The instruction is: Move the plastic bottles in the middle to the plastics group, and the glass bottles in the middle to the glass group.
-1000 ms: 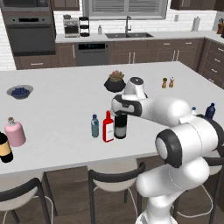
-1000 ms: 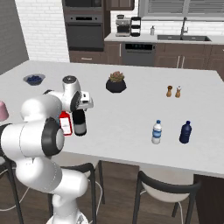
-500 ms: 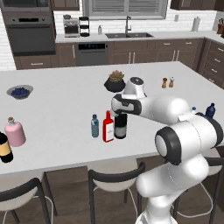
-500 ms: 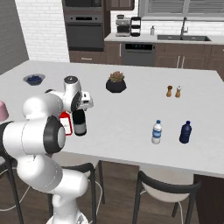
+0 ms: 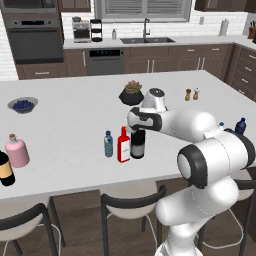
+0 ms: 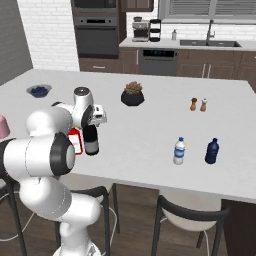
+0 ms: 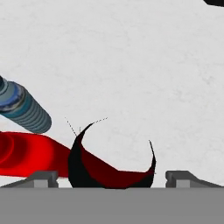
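Three bottles mid-counter (image 5: 75,120): dark wine bottle (image 5: 137,145) right under pincer (image 7: 111,175), fingers spread wide either side of its neck, not clamped. Flat red bottle (image 5: 123,145) just beside, small light-blue bottle (image 5: 108,144) next over. Pink flask (image 5: 17,151) well apart.

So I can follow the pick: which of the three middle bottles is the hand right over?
The tall dark wine bottle, rightmost of the three; the open hand straddles its neck. The flat red bottle and light-blue water bottle stand clear.
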Controlling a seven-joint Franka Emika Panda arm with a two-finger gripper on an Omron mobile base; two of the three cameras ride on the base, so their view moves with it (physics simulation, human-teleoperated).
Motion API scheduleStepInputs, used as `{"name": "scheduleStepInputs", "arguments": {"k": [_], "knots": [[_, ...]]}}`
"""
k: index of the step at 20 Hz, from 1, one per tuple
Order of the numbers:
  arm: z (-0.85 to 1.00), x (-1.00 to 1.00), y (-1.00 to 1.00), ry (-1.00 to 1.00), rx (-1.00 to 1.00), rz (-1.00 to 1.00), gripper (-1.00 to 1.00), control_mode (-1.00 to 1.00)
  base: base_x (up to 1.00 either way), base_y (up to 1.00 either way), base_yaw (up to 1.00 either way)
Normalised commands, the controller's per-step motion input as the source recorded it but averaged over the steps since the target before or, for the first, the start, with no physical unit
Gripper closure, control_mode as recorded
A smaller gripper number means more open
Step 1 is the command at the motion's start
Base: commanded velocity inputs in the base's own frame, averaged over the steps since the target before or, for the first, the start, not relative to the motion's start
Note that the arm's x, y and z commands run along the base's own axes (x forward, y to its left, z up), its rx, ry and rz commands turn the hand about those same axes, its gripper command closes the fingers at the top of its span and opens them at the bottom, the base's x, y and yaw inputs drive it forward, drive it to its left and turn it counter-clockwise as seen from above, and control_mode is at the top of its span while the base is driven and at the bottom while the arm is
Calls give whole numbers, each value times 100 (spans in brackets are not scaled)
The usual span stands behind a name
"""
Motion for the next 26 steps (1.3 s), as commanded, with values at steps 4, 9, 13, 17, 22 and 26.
{"name": "scheduleStepInputs", "arguments": {"k": [4,9,13,17,22,26], "knots": [[0,0,0,0,0,0,100,-100,0,0,0],[0,-1,0,0,0,-1,100,-100,0,0,0],[27,-59,-35,0,0,-11,100,-100,0,0,0],[41,-98,-36,0,0,-10,100,-100,0,0,0],[18,-97,7,-6,0,0,100,-100,0,0,0],[7,-79,41,-13,0,9,100,-100,0,0,0]]}}
